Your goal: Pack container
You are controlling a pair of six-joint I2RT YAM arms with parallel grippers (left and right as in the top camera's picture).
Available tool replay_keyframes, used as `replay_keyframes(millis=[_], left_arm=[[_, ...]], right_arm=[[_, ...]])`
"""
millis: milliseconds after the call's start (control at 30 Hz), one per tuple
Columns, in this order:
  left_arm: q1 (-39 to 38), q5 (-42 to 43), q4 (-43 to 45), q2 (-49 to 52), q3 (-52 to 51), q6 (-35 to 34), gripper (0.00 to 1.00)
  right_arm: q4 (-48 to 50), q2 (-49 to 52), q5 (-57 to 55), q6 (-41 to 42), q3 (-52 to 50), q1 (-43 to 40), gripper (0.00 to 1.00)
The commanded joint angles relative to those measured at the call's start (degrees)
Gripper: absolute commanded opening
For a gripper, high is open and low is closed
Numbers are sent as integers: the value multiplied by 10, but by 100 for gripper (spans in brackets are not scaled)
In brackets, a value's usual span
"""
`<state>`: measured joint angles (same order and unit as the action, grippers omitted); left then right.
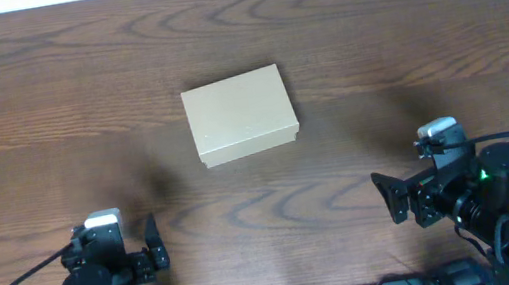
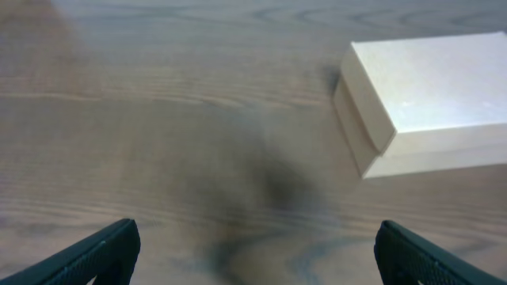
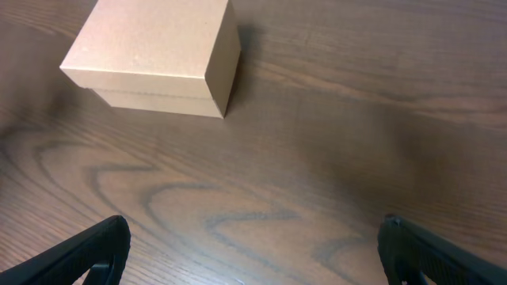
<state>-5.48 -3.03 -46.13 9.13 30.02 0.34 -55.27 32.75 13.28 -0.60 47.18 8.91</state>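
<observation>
The container (image 1: pixel 239 114), a plain tan-brown cardboard box, sits on the wooden table with its lid shut. It also shows in the left wrist view (image 2: pixel 432 99) at the upper right and in the right wrist view (image 3: pixel 158 55) at the upper left. My left gripper (image 1: pixel 149 251) is open and empty near the front left edge, well short of the box; its fingers frame bare wood (image 2: pixel 255 249). My right gripper (image 1: pixel 396 197) is open and empty at the front right, also apart from the box (image 3: pixel 253 249).
The dark wooden table (image 1: pixel 400 30) stretches around the box. A pale strip runs along its far edge. No other objects show.
</observation>
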Motion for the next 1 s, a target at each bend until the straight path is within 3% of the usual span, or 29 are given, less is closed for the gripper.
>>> replay_keyframes(millis=[0,633,967], left_arm=[[7,-4,20,-13,-36,23,95],[48,-2,57,-81,-209,44,95],[48,-3,59,-89,-209,55,95]], right_arm=[[0,-1,2,8,-2,-3,99],[0,-1,2,8,-2,-3,99],[0,-1,2,8,-2,-3,99]])
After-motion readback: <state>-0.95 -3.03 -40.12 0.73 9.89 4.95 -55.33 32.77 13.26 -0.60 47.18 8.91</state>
